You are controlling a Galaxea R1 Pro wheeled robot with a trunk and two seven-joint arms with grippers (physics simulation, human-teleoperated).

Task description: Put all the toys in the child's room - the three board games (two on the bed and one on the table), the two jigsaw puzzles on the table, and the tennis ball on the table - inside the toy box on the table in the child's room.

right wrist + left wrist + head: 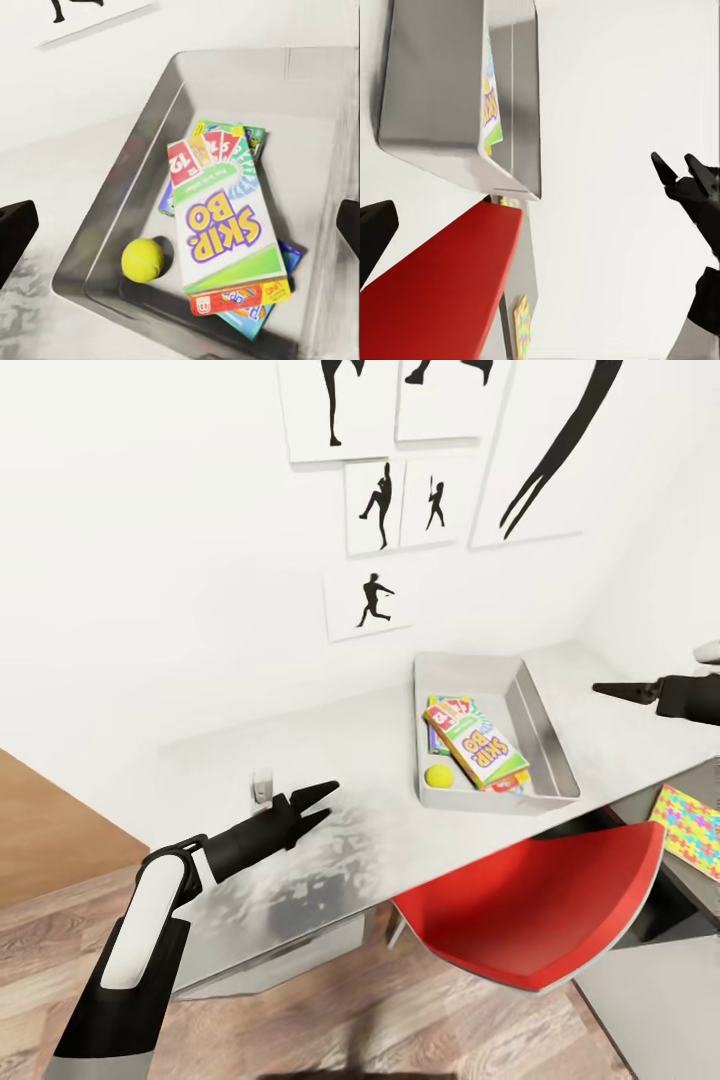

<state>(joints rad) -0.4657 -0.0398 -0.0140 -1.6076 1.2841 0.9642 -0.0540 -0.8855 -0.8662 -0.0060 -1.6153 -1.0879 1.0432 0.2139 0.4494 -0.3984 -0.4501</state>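
The toy box (pixel 535 720), a shallow grey tray, stands on the pale table (pixel 350 750) against the wall. Inside lie the yellow-green Skip-Bo board game (pixel 482 745) on top of two smaller multicoloured game boxes (pixel 255 315), with the tennis ball (pixel 438 776) beside them. One jigsaw puzzle (pixel 690 828) lies on the lower dark section at the right. My left gripper (pixel 328 803) hovers open over the table, left of the tray. My right gripper (pixel 600 688) hangs open just right of the tray; its fingers (pixel 15 232) frame the tray with nothing between them.
A red chair (pixel 540 900) is tucked under the table's front edge below the tray. A small white object (pixel 262 785) by my left gripper is part of that arm. Silhouette posters (pixel 385 505) hang on the wall. Wooden floor (pixel 40 830) lies to the left.
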